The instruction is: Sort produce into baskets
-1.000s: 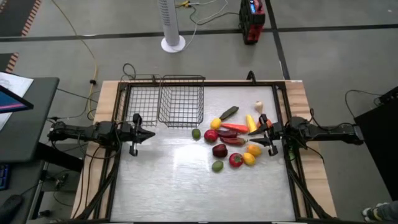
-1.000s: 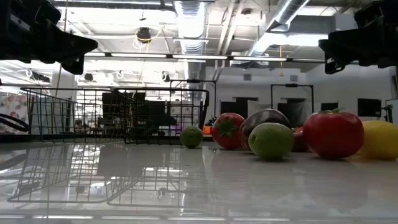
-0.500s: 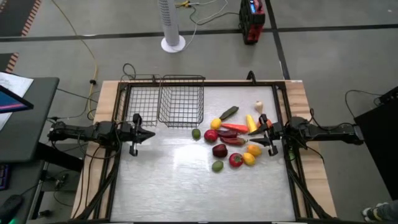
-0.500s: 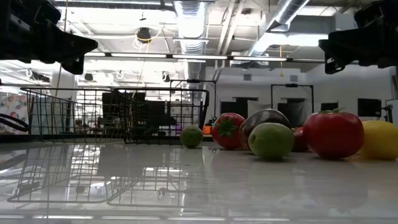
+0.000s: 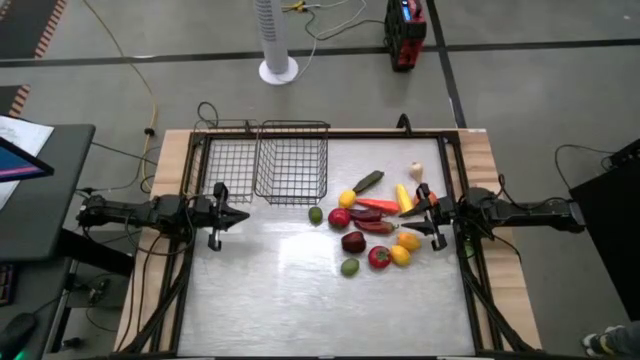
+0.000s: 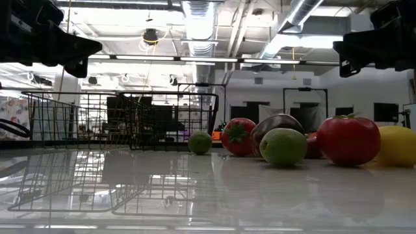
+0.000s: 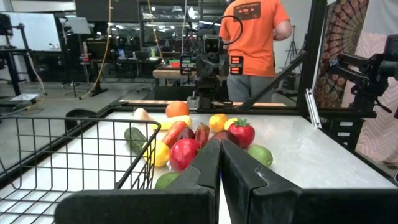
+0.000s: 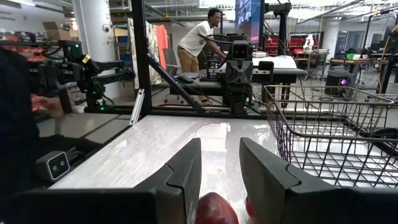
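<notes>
No writing can be read on anything in view; the print on the orange shirt of a person [image 7: 255, 31] beyond the table is too small to make out. The pile of small toy fruits and vegetables [image 5: 375, 225] lies on the white tabletop [image 5: 280, 290] toward its right side, close to the two adjoining black wire-mesh baskets [image 5: 270, 160] at the far left. The left gripper [image 5: 243, 214] hovers with jaws closed on nothing, the right gripper [image 5: 407, 217] with jaws part open at the pile's edge. Nothing has moved since a second ago.
</notes>
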